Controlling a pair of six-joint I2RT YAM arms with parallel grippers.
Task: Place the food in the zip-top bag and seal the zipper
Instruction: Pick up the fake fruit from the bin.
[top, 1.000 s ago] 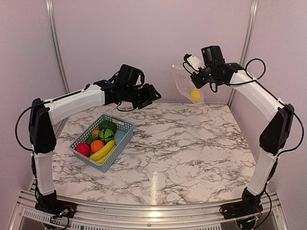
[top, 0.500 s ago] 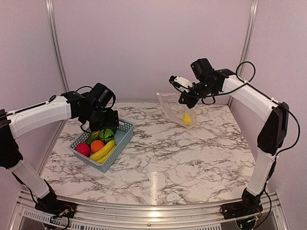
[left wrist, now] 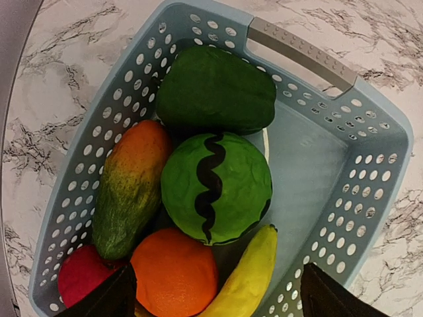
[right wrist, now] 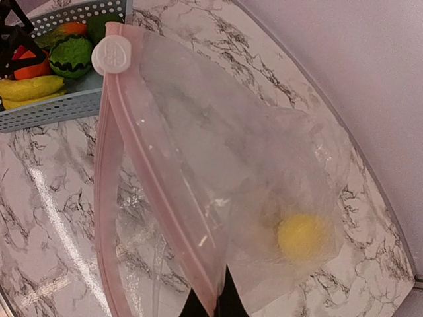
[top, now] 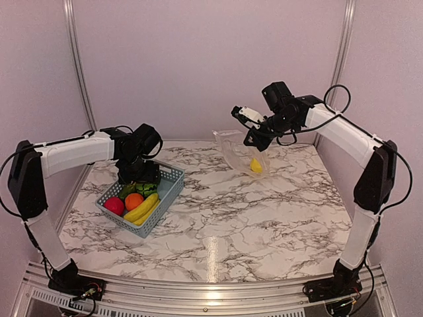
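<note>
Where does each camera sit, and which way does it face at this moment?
Top external: above and behind the bases, looking down at the table; both arms show, left gripper over the basket, right gripper holding the zip-top bag.
Left wrist: faces straight down into the basket; only its spread fingertips show.
Right wrist: looks down the bag toward the table; its fingers pinch the zipper.
Shared: both wrist views show the striped melon.
</note>
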